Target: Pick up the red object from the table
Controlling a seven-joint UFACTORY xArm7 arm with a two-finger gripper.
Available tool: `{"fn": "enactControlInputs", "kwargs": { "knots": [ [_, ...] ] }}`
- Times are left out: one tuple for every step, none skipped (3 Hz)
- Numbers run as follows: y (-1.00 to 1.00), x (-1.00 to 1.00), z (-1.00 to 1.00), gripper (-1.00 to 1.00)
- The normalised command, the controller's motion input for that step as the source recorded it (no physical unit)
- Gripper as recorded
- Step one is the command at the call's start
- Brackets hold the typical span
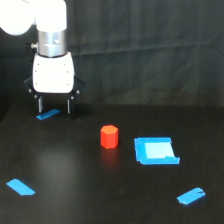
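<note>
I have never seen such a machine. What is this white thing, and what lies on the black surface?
The white thing is a robot arm, seen by one camera off the arm. At its lower end is the gripper, with two thin fingers pointing down, apart, holding nothing. It hangs over the black table. On the table stands a small red block, apart from the gripper. Beside the block, toward the exterior view's right, lies a blue square patch. Three blue tape strips lie around.
</note>
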Motion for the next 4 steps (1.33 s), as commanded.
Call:
{"fn": "enactControlInputs", "kwargs": {
  "knots": [
    [-0.34, 0.92, -0.09, 1.0],
    [-0.42, 0.98, -0.13, 1.0],
    [-0.6, 0.97, -0.28, 0.96],
    [-0.55, 0.89, -0.2, 1.0]
  ]
}}
